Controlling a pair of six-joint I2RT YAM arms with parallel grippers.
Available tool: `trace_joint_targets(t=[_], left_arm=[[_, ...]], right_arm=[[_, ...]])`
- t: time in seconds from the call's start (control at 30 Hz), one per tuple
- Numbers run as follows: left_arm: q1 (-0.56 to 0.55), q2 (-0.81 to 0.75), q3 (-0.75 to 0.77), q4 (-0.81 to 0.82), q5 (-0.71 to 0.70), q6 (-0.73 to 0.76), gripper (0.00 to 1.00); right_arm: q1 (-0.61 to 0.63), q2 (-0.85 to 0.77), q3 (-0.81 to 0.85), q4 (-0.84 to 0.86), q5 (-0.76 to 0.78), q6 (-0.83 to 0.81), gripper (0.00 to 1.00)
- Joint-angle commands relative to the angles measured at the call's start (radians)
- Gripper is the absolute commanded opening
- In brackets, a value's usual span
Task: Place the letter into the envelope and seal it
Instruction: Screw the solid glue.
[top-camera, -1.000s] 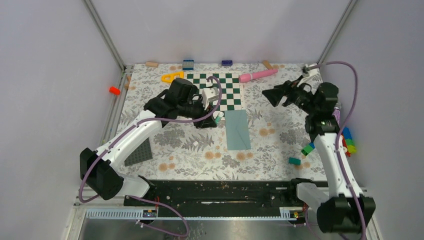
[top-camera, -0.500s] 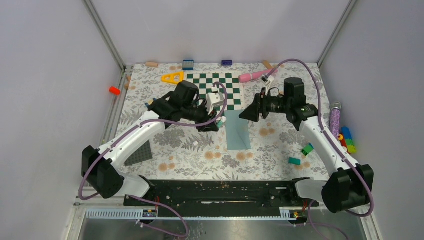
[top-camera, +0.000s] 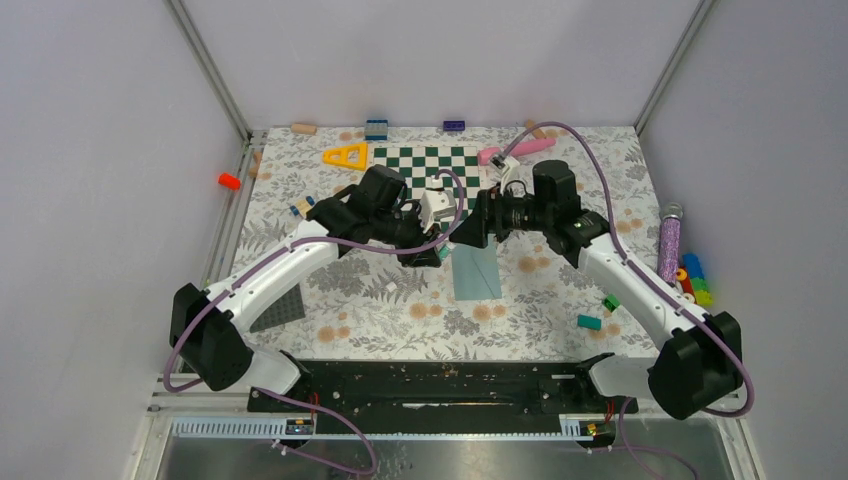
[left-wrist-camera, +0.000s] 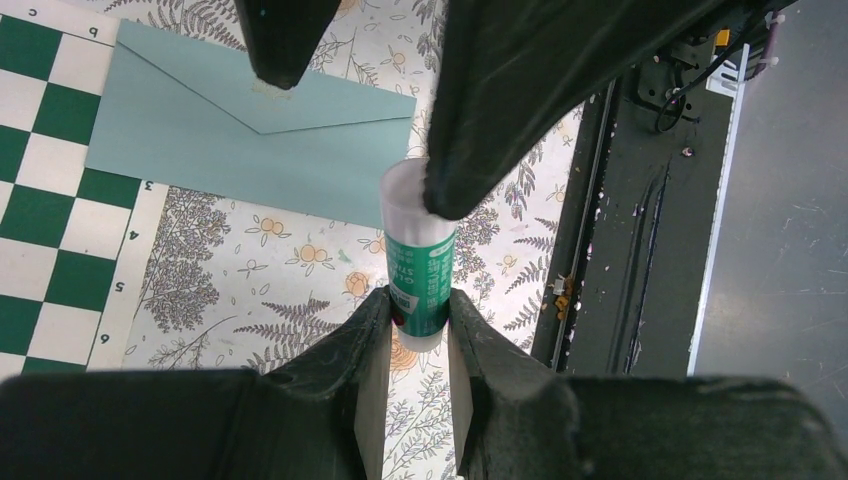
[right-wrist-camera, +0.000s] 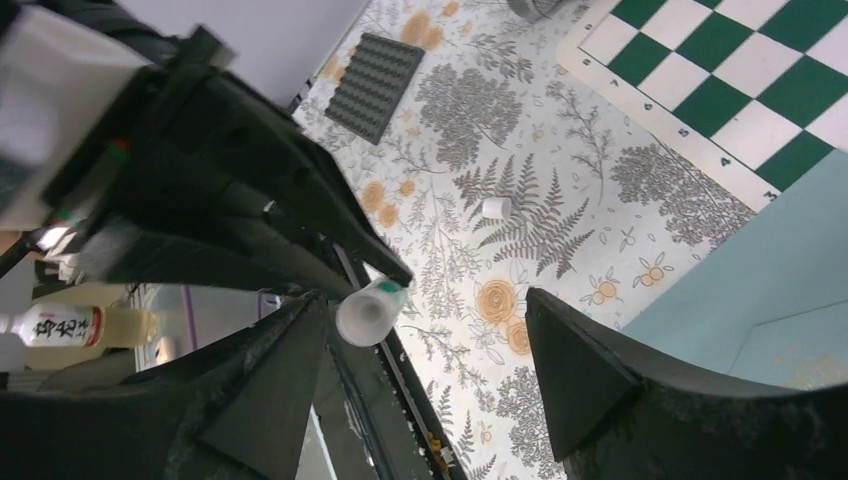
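The teal envelope (top-camera: 476, 268) lies flat on the floral table, its triangular flap down; it also shows in the left wrist view (left-wrist-camera: 250, 140) and the right wrist view (right-wrist-camera: 780, 290). The letter is not in view. My left gripper (top-camera: 435, 247) is shut on a green-labelled glue stick (left-wrist-camera: 420, 265) with a white cap, held above the table just left of the envelope. My right gripper (top-camera: 462, 232) is open, one finger on each side of the stick's white cap (right-wrist-camera: 368, 312), which sits close to one finger (left-wrist-camera: 500, 110). I cannot tell if they touch.
The green-white chessboard (top-camera: 430, 180) lies behind the envelope. A dark grey studded baseplate (top-camera: 278, 305) lies at the left. A small white piece (right-wrist-camera: 495, 207) lies on the table. A pink tube (top-camera: 515, 150), a yellow triangle (top-camera: 345, 155) and coloured bricks (top-camera: 690, 280) lie round the edges.
My right arm has swung left from the back right until its open fingers flank the glue stick's cap. My left gripper has shifted slightly down with the glue stick.
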Motion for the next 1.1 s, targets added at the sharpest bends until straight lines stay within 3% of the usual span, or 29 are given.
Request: trace_joint_targets(t=[0.0, 0.37, 0.63, 1.07], left_arm=[[-0.005, -0.002, 0.022, 0.029, -0.01, 0.002, 0.0], [-0.005, -0.001, 0.017, 0.04, -0.018, 0.0, 0.0], [-0.003, -0.006, 0.015, 0.043, -0.017, -0.003, 0.0], [0.007, -0.008, 0.011, 0.048, 0.002, -0.007, 0.0]], right_arm=[[0.031, 0.041, -0.008, 0.044, 0.069, 0.03, 0.78], [0.047, 0.036, -0.032, -0.009, 0.097, -0.028, 0.57], [0.046, -0.003, -0.063, -0.043, 0.096, -0.071, 0.53], [0.045, 0.005, -0.052, -0.042, 0.056, -0.062, 0.54]])
